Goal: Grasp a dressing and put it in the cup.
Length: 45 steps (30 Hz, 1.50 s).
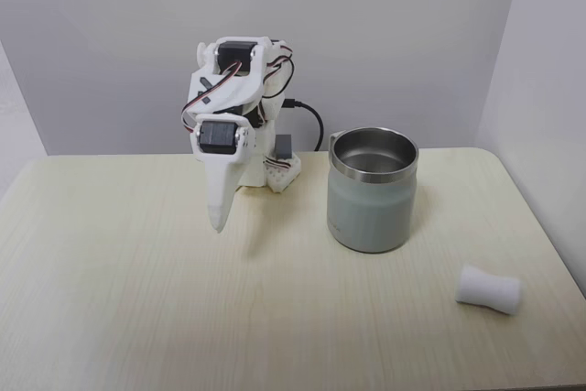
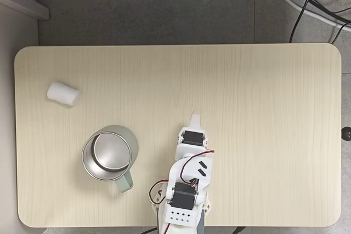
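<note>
Dressing [image 1: 489, 289] lies near table [image 1: 137, 318] edge, apart from cup [image 1: 372, 191]; tool [image 1: 218, 223] clenched, empty.

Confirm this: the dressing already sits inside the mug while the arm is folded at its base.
Not quite. The dressing lies on the table, apart from the mug, whose steel interior is empty in the fixed view from above. The arm is indeed folded at its base.

Pale wooden table [image 2: 263, 91] on grey floor [image 2: 164, 15], white walls [image 1: 385, 34].

white dressing [image 1: 489, 289], grey-green cup [image 1: 372, 191], pale woodgrain table [image 1: 137, 299]
</note>
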Motion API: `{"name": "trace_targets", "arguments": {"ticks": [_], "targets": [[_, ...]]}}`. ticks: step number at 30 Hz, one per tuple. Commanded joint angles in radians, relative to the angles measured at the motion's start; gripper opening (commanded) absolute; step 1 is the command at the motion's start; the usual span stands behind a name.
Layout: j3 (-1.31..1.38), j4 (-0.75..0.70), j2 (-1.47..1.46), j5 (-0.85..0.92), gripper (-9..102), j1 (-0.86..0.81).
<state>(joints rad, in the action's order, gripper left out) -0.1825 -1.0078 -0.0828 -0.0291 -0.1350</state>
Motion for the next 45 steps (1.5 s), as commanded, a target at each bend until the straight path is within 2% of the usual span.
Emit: {"name": "trace_targets", "arguments": {"ticks": [1,18,25,30,35,40,45], "targets": [[-0.006,0.009,-0.002,0.064,0,0.023],[-0.014,-0.011,-0.003,0.092,0,0.038],[-0.16,-0.081,0.052,0.179,0,0.089],[-0.48,-0.104,0.42,0.256,0,0.137],[-1.006,-0.295,0.841,0.397,0,0.164],[-1.427,-0.495,1.121,0.629,16,0.23],[-1.652,-0.584,1.307,0.804,25,0.318]]}}
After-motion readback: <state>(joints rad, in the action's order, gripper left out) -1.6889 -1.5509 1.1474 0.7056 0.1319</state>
